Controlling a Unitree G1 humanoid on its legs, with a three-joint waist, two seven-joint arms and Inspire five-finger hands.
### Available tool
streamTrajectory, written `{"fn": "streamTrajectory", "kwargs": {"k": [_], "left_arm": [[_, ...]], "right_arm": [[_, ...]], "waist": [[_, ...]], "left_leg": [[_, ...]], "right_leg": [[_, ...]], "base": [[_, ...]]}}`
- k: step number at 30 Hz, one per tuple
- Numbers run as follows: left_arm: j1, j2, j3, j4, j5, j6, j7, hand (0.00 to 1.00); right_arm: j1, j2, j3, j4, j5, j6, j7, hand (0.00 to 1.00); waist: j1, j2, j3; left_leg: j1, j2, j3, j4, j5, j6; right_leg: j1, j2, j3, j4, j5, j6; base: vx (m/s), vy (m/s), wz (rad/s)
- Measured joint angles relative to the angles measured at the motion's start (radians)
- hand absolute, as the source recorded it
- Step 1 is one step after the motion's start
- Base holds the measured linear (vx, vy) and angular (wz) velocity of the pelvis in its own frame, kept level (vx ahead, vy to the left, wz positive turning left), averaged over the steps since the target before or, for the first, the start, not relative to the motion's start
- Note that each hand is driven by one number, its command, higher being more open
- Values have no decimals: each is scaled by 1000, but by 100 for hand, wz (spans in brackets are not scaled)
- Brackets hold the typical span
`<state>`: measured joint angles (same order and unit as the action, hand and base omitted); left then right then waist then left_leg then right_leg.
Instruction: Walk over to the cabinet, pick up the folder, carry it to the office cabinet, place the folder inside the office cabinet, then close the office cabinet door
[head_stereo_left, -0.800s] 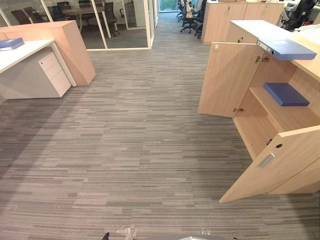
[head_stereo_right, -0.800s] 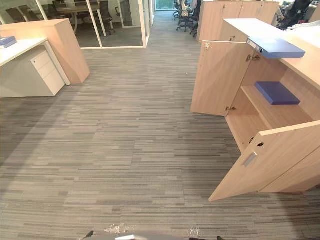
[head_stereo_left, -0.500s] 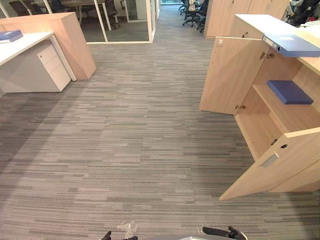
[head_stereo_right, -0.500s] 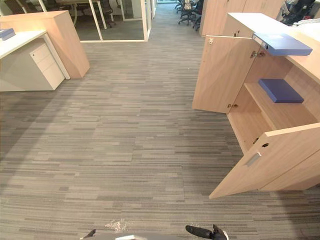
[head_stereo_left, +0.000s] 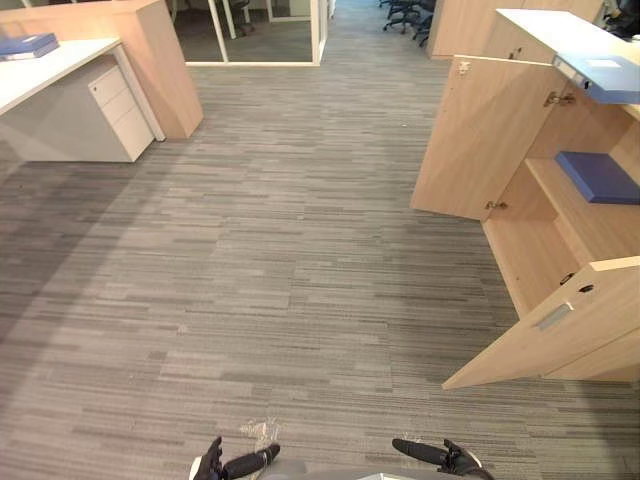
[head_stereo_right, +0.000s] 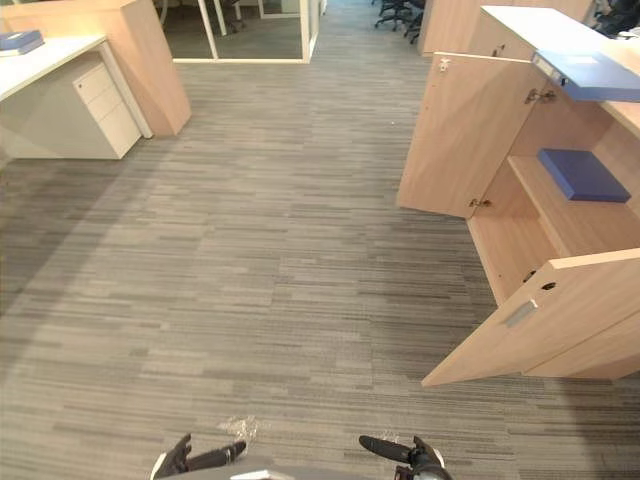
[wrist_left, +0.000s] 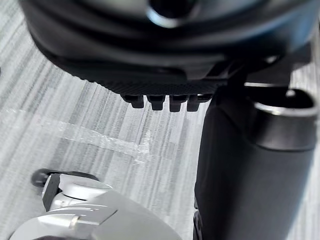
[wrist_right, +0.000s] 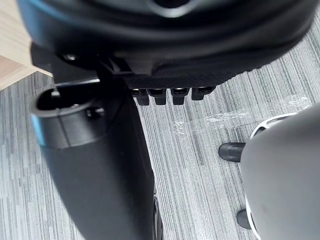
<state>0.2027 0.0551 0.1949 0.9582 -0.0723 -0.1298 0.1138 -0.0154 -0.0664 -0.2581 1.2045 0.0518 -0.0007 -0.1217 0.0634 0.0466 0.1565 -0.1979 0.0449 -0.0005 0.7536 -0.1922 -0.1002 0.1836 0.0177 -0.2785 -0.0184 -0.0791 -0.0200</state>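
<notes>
A blue folder (head_stereo_left: 28, 45) lies on the white desk (head_stereo_left: 60, 72) at the far left. The office cabinet (head_stereo_left: 545, 255) stands at the right with both doors swung open: the far door (head_stereo_left: 480, 140) and the near door (head_stereo_left: 560, 330). A second blue folder (head_stereo_left: 598, 176) rests on its inner shelf, and a third (head_stereo_left: 612, 78) lies on the cabinet's top. My left hand (head_stereo_left: 235, 463) and right hand (head_stereo_left: 435, 455) hang low at the bottom edge, fingers (wrist_left: 160, 101) straight, thumb (wrist_right: 95, 165) apart, holding nothing.
Grey striped carpet spreads between the desk and the cabinet. A white drawer unit (head_stereo_left: 118, 105) sits under the desk beside a wooden partition (head_stereo_left: 165, 60). A glass-walled room (head_stereo_left: 265, 30) and office chairs (head_stereo_left: 405, 12) lie at the back. Clear tape (head_stereo_left: 258, 432) marks the floor by me.
The camera has moved forward and tipped down, so the whole scene has shifted. Both hands now show more fully at the bottom edge.
</notes>
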Motion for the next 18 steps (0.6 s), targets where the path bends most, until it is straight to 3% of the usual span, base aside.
{"fn": "streamTrajectory", "kwargs": {"k": [1,2,3,6,9,10,11,12,13,14,16,17,18], "left_arm": [[1,-17,24,-20,-7,-1,-2,100],[2,-19,28,-35,-10,-2,6,100],[-1,-18,27,-41,-11,-4,11,100],[-18,0,26,-44,-16,-15,17,100],[-24,4,18,-43,-21,-15,35,100],[-23,8,18,-41,-30,-14,37,100],[-29,15,6,-37,-35,-12,42,100],[-37,27,-1,-38,-35,-12,47,100],[-45,39,-14,-37,-34,-8,49,100],[-55,59,-36,-32,-33,-3,47,100],[-50,60,-53,-30,-32,2,39,100],[-43,66,-61,-30,-26,3,34,100],[-33,63,-81,-30,-16,3,29,100]], "right_arm": [[1,-6,1,-3,1,0,-6,100],[1,-4,-1,-3,0,1,-11,100],[0,-1,-3,-3,0,1,-13,100],[-12,7,-7,9,-1,7,-14,100],[-12,9,-5,10,-1,18,-16,100],[-12,14,-6,10,-1,18,-17,100],[-14,23,-16,16,-1,17,-20,100],[-36,41,-29,24,-3,17,-13,100],[-51,61,-37,25,-3,17,-12,100],[-63,75,-37,25,-3,17,-8,100],[-62,75,-37,25,-8,16,-6,100],[-59,67,-40,24,-8,18,-5,100],[-49,59,-54,7,-10,14,-2,100]], "waist": [[9,10,9],[12,6,8],[13,1,8],[14,-28,14],[19,-35,16],[21,-42,19],[32,-58,19],[34,-76,14],[34,-87,8],[37,-94,2],[41,-100,-17],[41,-100,-24],[37,-94,-31]], "left_leg": [[-61,24,30,131,30,5],[-106,49,62,183,2,33],[-126,62,76,174,-12,40],[-164,64,67,-122,-20,30],[-145,62,1,-573,134,-6],[-132,62,20,-588,211,-23],[-115,42,70,-569,297,3],[-137,25,85,-512,274,38],[-153,17,96,-463,227,51],[-156,4,113,-404,174,78],[-124,-25,153,-361,106,123],[-73,-56,174,-371,70,147],[0,-88,191,-417,53,168]], "right_leg": [[16,-2,7,22,-17,-5],[16,-15,8,40,-32,3],[17,-24,9,42,-36,10],[16,-102,15,50,-56,52],[56,-192,14,55,-104,148],[74,-214,12,55,-112,171],[98,-255,11,55,-113,181],[95,-278,9,64,-90,161],[81,-294,10,80,-58,150],[69,-320,25,119,-8,174],[25,-380,69,249,40,178],[-20,-431,76,387,96,141],[-83,-491,63,554,185,65]], "base": [[27,102,-13],[71,127,-11],[122,145,-3],[216,204,-1],[330,311,-5],[515,499,-23],[349,336,-29],[534,479,-30],[432,365,-26],[532,434,-31],[449,365,-32],[457,372,-24],[454,369,-22]]}}
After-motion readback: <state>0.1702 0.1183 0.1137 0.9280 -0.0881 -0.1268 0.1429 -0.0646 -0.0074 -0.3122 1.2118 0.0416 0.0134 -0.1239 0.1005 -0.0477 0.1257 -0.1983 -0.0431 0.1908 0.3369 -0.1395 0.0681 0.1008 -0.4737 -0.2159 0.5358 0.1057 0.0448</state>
